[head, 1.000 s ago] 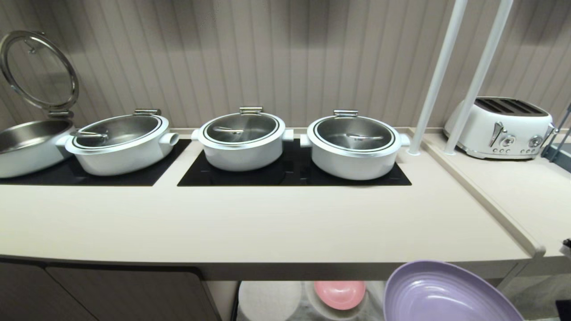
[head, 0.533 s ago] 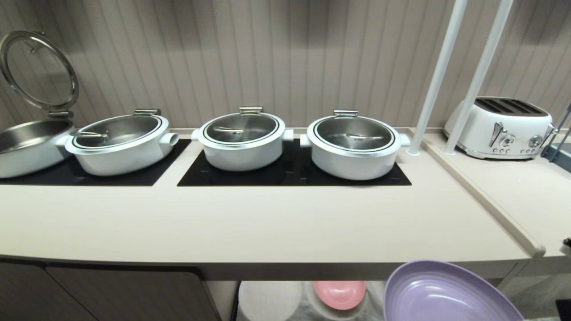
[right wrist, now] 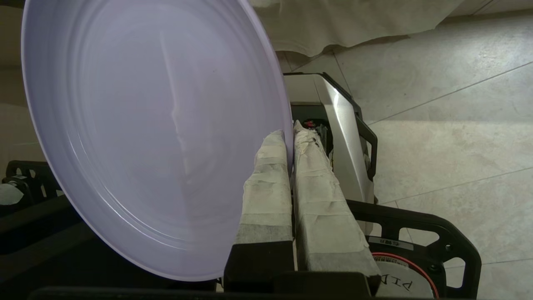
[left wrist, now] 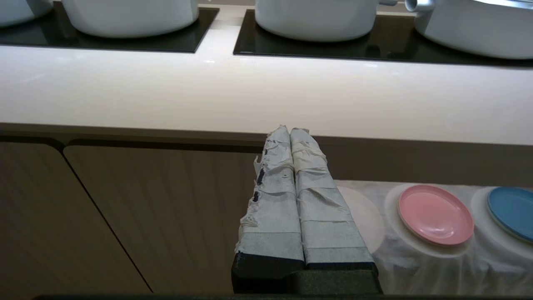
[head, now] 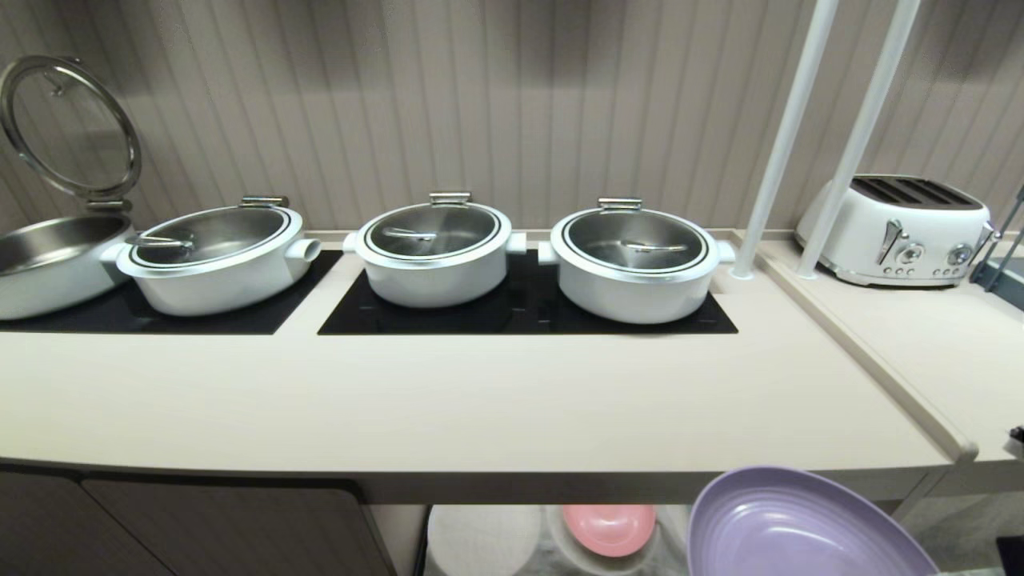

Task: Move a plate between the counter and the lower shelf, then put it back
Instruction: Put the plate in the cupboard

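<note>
The lilac plate [head: 800, 528] hangs in front of and below the counter [head: 480, 408] edge, at the lower right of the head view. My right gripper [right wrist: 290, 135] is shut on the plate [right wrist: 145, 133], pinching its rim between the taped fingers; the gripper itself stays outside the head view. The lower shelf [left wrist: 420, 258], draped in white cloth over round mounds, lies under the counter [left wrist: 250, 96]. My left gripper [left wrist: 290, 130] is shut on nothing, held level before the brown cabinet doors, left of the shelf.
Three lidded white pots [head: 436, 252] and an open one [head: 48, 256] stand on black hob panels [head: 520, 308]. A pink plate [left wrist: 435, 214] and a blue plate [left wrist: 512, 212] rest on shelf mounds. A white toaster [head: 900, 228] and two white poles [head: 780, 144] stand at right.
</note>
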Motion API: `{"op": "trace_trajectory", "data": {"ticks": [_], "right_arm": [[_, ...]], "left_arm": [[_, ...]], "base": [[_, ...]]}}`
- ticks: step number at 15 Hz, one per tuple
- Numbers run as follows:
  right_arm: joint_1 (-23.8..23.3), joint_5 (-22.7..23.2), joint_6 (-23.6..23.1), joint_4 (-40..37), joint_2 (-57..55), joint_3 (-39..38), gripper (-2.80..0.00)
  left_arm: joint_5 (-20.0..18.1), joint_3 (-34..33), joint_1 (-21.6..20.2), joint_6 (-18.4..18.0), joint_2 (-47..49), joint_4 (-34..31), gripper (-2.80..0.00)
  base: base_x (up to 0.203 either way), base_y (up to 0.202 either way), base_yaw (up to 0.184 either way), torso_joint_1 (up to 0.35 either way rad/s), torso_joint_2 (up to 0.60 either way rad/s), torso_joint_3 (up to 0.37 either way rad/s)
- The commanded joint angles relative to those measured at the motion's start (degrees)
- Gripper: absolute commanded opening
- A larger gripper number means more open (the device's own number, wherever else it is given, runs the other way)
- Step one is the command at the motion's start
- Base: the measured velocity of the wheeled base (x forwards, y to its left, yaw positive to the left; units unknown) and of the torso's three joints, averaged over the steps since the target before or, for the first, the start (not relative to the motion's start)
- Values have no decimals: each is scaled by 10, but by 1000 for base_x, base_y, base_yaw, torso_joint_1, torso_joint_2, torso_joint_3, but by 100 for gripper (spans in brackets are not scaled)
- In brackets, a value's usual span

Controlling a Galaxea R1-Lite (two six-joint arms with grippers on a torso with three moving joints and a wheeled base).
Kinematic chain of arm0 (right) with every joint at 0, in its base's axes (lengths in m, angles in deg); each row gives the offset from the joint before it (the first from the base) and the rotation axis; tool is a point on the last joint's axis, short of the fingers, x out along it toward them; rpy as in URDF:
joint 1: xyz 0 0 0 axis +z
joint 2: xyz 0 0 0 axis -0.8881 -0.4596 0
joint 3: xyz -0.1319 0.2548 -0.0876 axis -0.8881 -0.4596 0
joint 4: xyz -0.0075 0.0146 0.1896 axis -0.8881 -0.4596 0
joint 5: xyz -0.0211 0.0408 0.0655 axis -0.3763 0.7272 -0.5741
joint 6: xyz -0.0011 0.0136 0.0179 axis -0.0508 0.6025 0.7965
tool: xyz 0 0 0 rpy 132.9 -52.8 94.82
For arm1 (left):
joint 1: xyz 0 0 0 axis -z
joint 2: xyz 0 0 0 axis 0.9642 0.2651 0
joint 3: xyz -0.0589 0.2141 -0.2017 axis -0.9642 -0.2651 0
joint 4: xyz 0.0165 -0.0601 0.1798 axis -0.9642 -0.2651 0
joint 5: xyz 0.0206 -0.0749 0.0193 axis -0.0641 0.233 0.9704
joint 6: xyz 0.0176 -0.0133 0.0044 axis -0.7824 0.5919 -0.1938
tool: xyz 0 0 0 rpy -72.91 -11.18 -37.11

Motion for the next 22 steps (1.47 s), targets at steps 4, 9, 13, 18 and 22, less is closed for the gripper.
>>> {"op": "trace_trajectory", "data": {"ticks": [4,9,13,18,22], "right_arm": [[0,5,0,-2,0,-3,-280],[0,5,0,-2,0,-3,-280],[0,5,0,-2,0,-2,-280],[0,5,0,-3,1,-4,-280],[0,5,0,-3,1,-4,-280]], "left_arm": [[0,0,0,0,0,0,-280],[0,0,0,0,0,0,-280],[0,0,0,0,0,0,-280],[0,0,0,0,0,0,-280],[0,0,-1,0,0,0,-280]], "base": [[0,53,-4,1,2,1],[0,197,-3,2,3,4],[0,196,0,2,-1,3],[0,194,0,2,1,2],[0,196,-4,3,4,1]]}}
